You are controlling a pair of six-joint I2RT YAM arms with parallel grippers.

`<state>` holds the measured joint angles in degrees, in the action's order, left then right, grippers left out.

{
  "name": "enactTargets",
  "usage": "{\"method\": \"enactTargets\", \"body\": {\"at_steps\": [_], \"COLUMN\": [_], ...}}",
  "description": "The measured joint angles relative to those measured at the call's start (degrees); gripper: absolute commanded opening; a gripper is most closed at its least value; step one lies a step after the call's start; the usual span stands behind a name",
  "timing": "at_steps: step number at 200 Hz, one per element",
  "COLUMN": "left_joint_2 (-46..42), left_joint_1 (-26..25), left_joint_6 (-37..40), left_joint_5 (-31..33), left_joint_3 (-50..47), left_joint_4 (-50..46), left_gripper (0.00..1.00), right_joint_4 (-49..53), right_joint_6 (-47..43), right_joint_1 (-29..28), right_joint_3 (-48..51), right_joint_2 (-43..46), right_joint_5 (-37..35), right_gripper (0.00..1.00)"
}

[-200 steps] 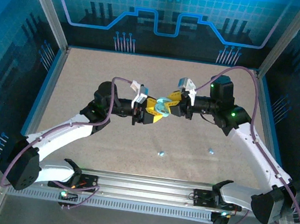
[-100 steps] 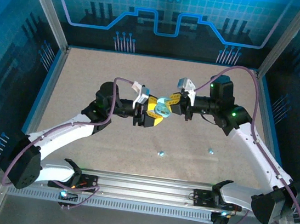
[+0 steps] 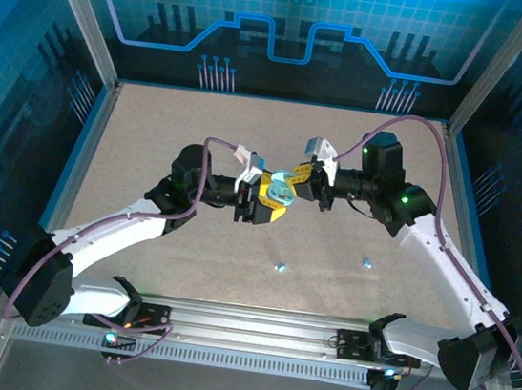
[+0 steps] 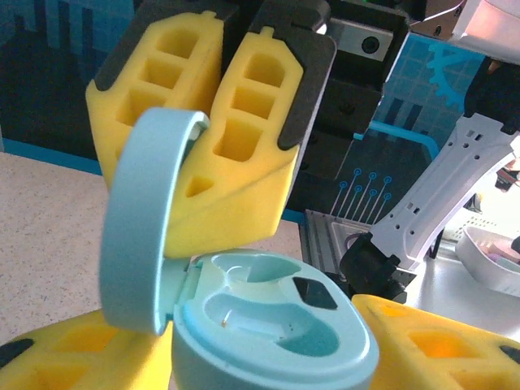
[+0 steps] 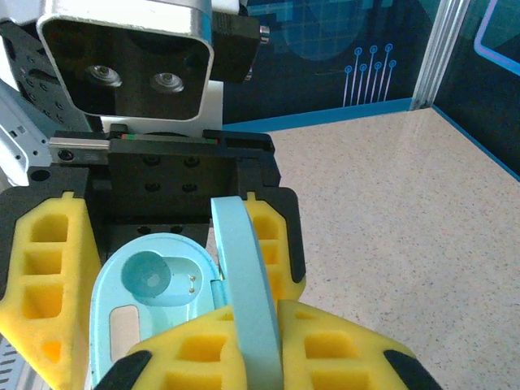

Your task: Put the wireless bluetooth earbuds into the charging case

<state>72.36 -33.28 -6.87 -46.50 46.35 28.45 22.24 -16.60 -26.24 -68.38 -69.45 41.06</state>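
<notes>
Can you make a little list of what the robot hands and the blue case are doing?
case: light blue, raised above the table
lid: open, pinched by the right gripper
left gripper: fingers either side of the case's base, grip unclear
sockets: both empty
earbuds: two, lying loose on the table, the other here

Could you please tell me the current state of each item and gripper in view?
Charging case: open, wells empty, held above the table.
Lid: swung up.
Right gripper: shut on the lid.
Left gripper: fingers flank the case base; grip unclear.
Earbuds: two, loose on the table.
</notes>
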Motion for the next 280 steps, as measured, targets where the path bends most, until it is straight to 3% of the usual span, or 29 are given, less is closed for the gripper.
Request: {"method": "enactTargets", "body": {"at_steps": [122,157,199,280], "left_joint_2": [0.0,0.0,0.0,0.0], "left_joint_1": [-0.3,-0.3,-0.3,-0.5], "left_joint_6": [2.6,2.5,2.3,2.1], "left_joint_5": [1.3,1.7,2.0,2.1], "left_joint_3": [0.0,0.0,0.0,0.0], "left_joint_4": [-1.7,-1.6,-0.9,-1.1], "left_gripper": [0.45,0.56,0.58,0.38], "right_joint_4": [0.9,1.0,1.4,1.3], "right_joint_6": [-0.4,-0.4,-0.4,-0.4], "right_joint_1": [-0.4,-0.4,-0.5,-0.5], "right_joint_3": [-0.7,-0.7,-0.7,-0.7], "right_joint_2": [0.0,0.0,0.0,0.0], "right_joint_5": [-1.7,-1.7,-1.7,-2.1], "right_gripper": [0.14,0.14,0.15,0.19]}}
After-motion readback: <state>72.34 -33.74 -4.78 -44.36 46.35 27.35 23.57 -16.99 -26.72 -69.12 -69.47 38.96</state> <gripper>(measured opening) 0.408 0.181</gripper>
